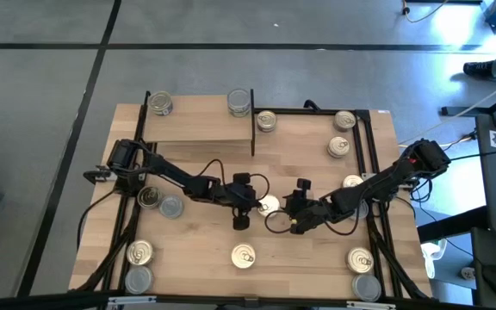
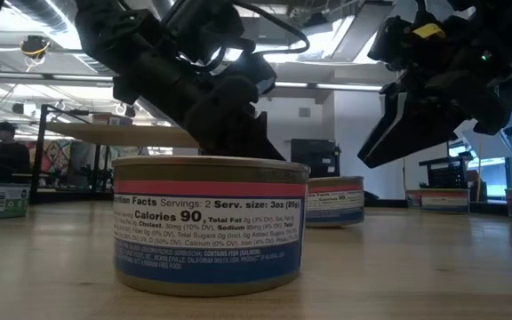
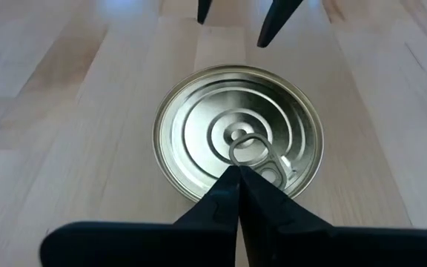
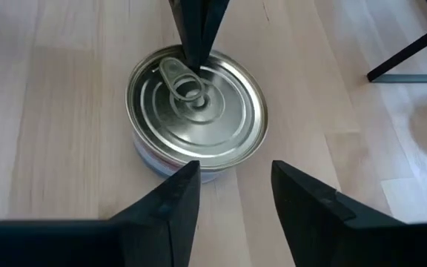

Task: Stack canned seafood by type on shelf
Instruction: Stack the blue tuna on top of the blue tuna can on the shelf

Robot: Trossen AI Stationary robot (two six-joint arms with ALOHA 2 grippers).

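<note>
while over centre tin (image 3: 237, 144) — left end effector (image 3: 237, 172) clenched empty; right end effector (image 4: 230, 187) released

Two matte-black jointed arms trailing looped black cables; left gripper (image 1: 241, 209) fingers taper to points.

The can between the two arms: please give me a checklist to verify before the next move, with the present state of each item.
1. Can upright, pull-tab up: ok.
2. Left pincer shut, tips over the pull-tab: ok.
3. Tab hooked or lifted: cannot tell.
4. Right pincer open, apart from the can: ok.
5. Table bare beside the can: ok.
6. Free space on the shelf between its two cans: ok.
</note>
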